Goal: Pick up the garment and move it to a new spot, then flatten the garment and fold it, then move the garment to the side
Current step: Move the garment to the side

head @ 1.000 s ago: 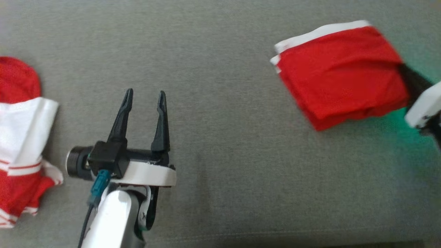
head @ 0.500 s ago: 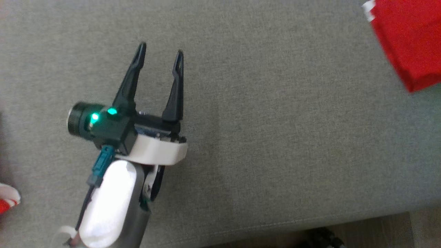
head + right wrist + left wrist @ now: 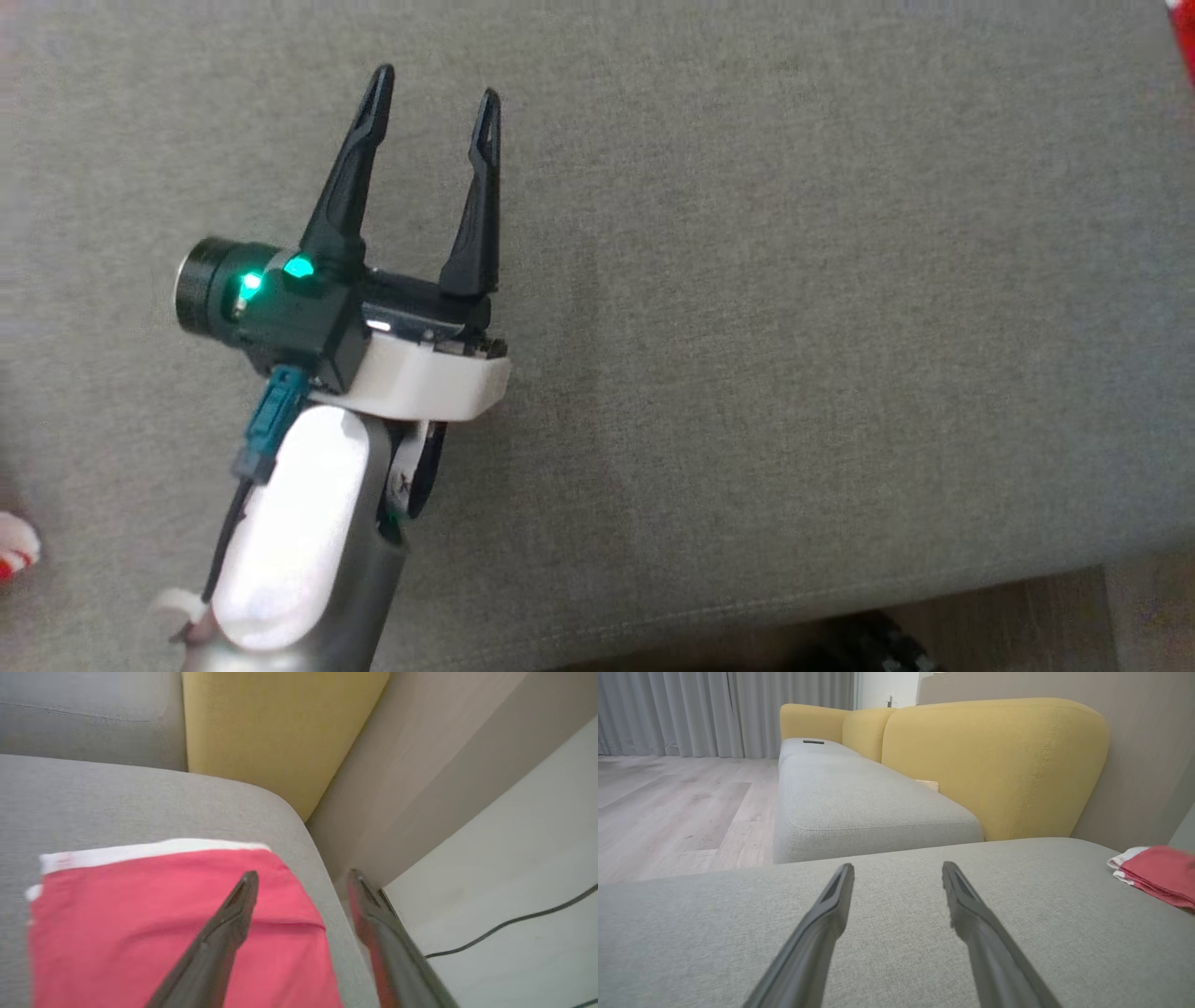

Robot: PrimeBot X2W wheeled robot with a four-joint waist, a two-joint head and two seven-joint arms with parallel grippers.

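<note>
my right gripper (image 3: 302, 875) stands with jaws apart, nothing pinched, above the folded red garment (image 3: 140, 914) at the lower left of the right wrist view, near the grey seat cushion (image 3: 117, 798) corner. i'd lift straight off so no finger drags the fold. my left gripper (image 3: 434, 86) gapes, empty. no readable writing anywhere.

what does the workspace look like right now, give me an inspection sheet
surface: grey sofa cushion, mostly bare
job's things: folded red garment with a white edge, lying flat near the cushion's corner
clutter: scrap of red and white cloth at the head view's left edge
grippers: left gripper open over bare cushion; right gripper open above the garment, gripping nothing
cables: black cable on the pale floor beside the cushion
surroundings: yellow backrest, grey curtains, wooden floor
</note>
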